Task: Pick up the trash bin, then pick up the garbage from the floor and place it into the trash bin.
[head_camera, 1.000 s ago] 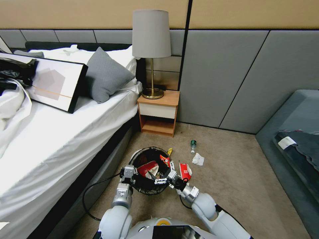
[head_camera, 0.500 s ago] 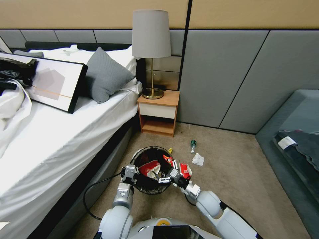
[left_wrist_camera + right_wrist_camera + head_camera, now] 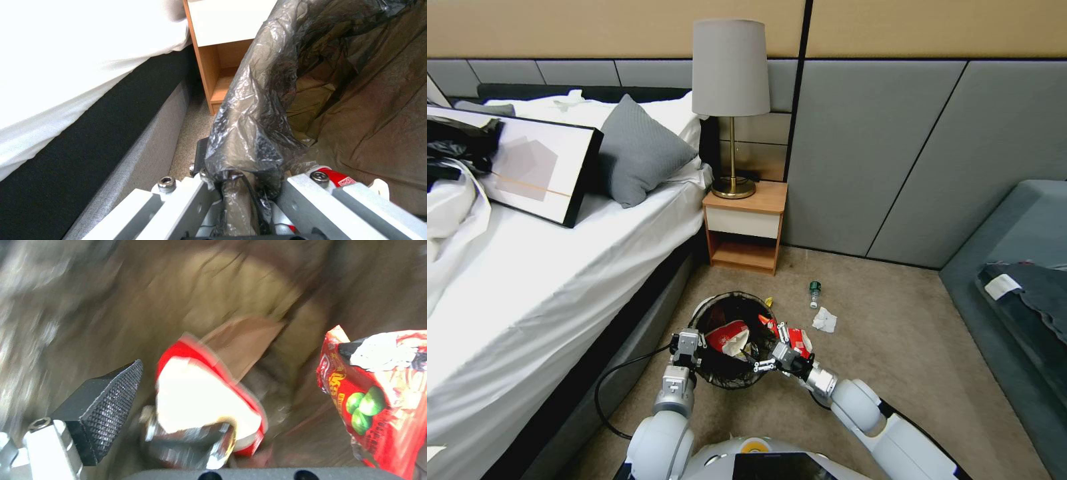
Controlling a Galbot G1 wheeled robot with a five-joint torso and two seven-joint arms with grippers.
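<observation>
While the left pincer [image 3: 688, 347] clamps the trash bin [image 3: 720, 377] rim, the right pincer [image 3: 766, 350] hangs apart over it.

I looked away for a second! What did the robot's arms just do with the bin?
The right gripper pulled back from over the trash bin toward its right rim, jaws open, with a red snack packet clinging to one finger. A red-and-white packet lies in the bin. The left gripper stayed clamped on the left rim; the small bottle and tissue stayed on the floor.

Right gripper [image 3: 768, 347] has withdrawn toward bin's rim.
</observation>
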